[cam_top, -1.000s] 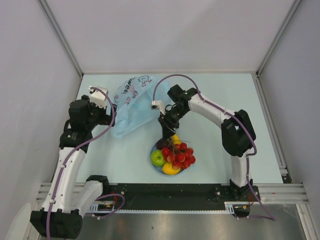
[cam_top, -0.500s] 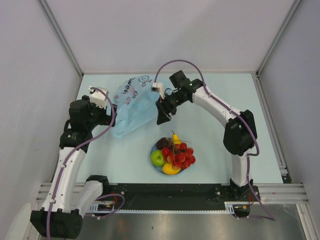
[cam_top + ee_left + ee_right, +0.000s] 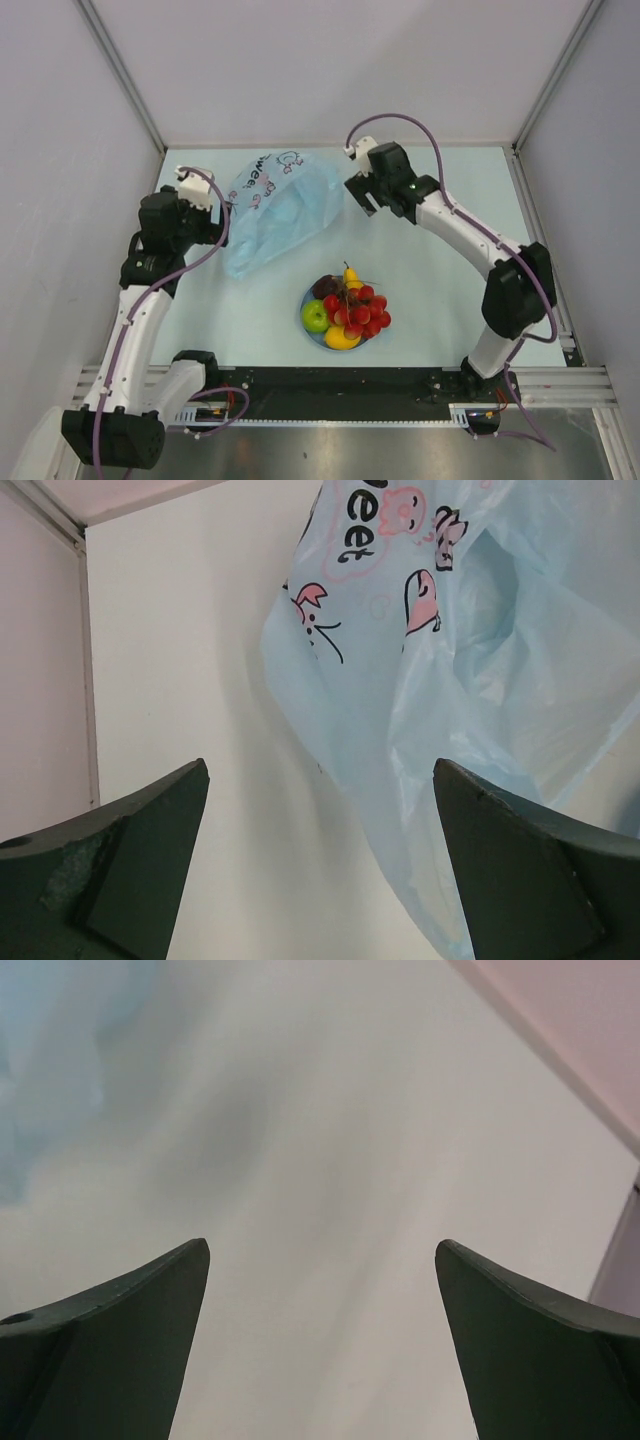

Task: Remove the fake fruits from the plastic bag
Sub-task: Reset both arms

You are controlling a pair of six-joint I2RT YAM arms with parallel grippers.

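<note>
My left pincer [image 3: 320,770] and right pincer [image 3: 320,1250] hang released and empty on either side of the plastic bag [image 3: 280,205], the fake fruits [image 3: 348,308] piled near it.

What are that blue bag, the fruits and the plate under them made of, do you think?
The plastic bag looks like thin translucent light-blue film: it crumples into soft folds and carries printed cartoons. The fake fruits seem moulded plastic, going by their even, saturated colours, though they are too small here to be sure. The plate beneath them is smooth light blue, perhaps plastic.
</note>
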